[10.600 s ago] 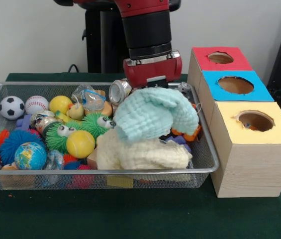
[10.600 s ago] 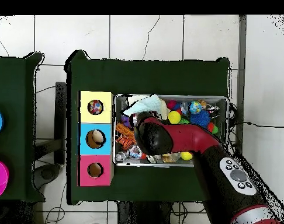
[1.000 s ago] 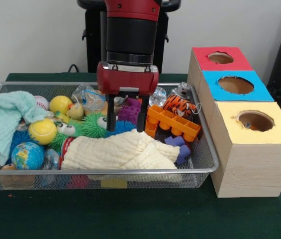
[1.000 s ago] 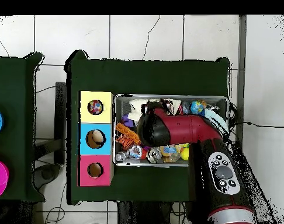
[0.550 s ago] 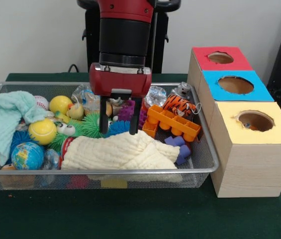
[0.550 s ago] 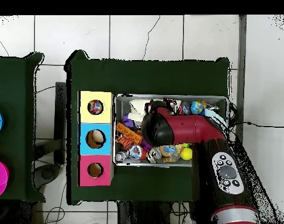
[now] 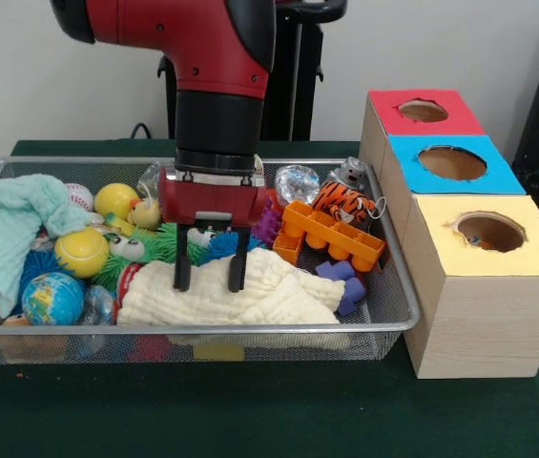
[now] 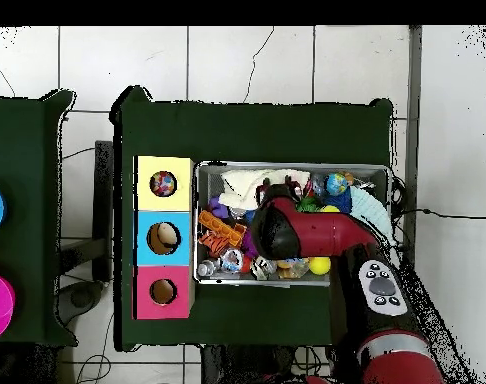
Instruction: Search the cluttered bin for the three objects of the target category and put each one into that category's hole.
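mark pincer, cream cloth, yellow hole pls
pincer (image 7: 211,270): front view, midway between its two dark fingertips.
cream cloth (image 7: 283,294): front view, its right-hand folds.
yellow-faced hole (image 7: 490,232): front view, the round cut-out's dark opening.

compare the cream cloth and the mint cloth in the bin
The cream cloth lies low along the bin's camera-side rim, near the middle; the mint cloth is heaped at the end farthest from the boxes, draped over toys. The open pincer stands right over the cream cloth; nothing hangs over the mint cloth. Both are plain, crinkled and unprinted.
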Available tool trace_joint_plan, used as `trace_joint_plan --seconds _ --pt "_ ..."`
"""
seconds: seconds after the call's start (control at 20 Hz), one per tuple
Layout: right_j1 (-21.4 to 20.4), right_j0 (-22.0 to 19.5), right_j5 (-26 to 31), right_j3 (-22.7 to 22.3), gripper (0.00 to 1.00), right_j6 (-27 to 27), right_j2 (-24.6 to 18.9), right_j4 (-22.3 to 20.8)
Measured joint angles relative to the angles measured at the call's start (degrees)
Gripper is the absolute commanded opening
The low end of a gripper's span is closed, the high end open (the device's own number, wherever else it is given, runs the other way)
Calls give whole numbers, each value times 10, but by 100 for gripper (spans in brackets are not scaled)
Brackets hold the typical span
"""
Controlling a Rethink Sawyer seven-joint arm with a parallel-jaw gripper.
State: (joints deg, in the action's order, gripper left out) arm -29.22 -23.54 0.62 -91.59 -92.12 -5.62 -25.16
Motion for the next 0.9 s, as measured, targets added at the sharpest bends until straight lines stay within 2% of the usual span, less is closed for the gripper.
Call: trace_joint_plan --seconds 0.3,0.75,0.8,0.9 --pt "24 -1 -16 -7 100 0 11 6" --pt "31 -3 -10 -22 100 0 16 31" --pt "31 -4 -7 -23 0 0 17 34" --pt "29 -4 2 -23 0 0 19 43"
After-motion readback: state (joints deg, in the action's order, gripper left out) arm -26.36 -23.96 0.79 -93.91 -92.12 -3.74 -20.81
